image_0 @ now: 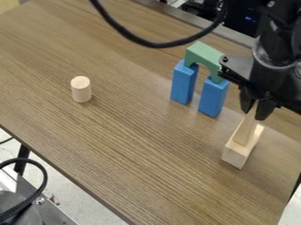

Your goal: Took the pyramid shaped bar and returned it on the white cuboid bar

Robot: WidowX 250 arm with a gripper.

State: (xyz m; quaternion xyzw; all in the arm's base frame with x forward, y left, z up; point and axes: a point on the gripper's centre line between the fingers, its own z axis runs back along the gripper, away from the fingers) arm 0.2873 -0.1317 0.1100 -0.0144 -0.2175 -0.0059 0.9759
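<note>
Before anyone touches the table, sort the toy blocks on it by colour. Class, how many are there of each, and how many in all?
Blue: 2 (left upright block, right upright block)
Green: 1 (arch)
Plain wood: 3 (cylinder, cuboid bar, pyramid-shaped bar)
Total: 6

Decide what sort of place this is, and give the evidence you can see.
Probably a robotics lab or workshop: a black robot arm's gripper is at a wooden block, toy-like blue blocks stand on the wood-grain table, and a thick black cable loops overhead.
</note>
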